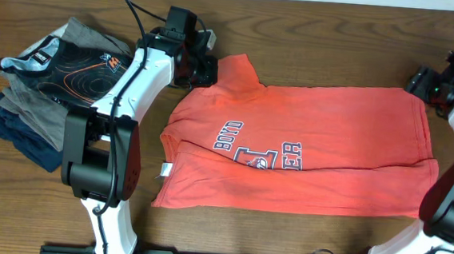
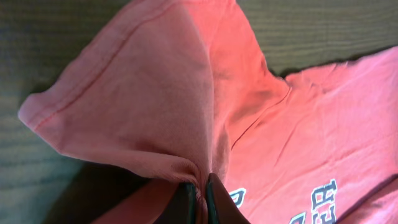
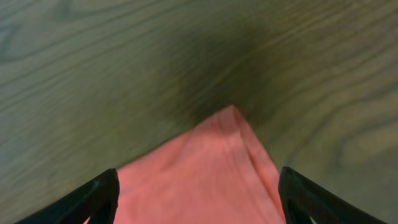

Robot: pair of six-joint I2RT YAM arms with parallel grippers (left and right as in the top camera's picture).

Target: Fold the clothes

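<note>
The coral-red T-shirt (image 1: 321,150) lies flat across the middle of the table, its lettering (image 1: 257,149) facing up and its lower part folded over. My left gripper (image 1: 207,68) is at the shirt's top left and is shut on a pinch of the sleeve fabric (image 2: 149,93), which rises bunched from its fingertips (image 2: 202,183). My right gripper (image 1: 426,86) hovers at the shirt's top right corner. In the right wrist view its fingers (image 3: 99,196) stand wide open, with the shirt corner (image 3: 233,118) lying on the wood between them, not gripped.
A stack of folded grey and navy garments (image 1: 28,109), topped by a black one with orange contour lines (image 1: 87,65), sits at the left of the table. Both arm bases stand at the front edge.
</note>
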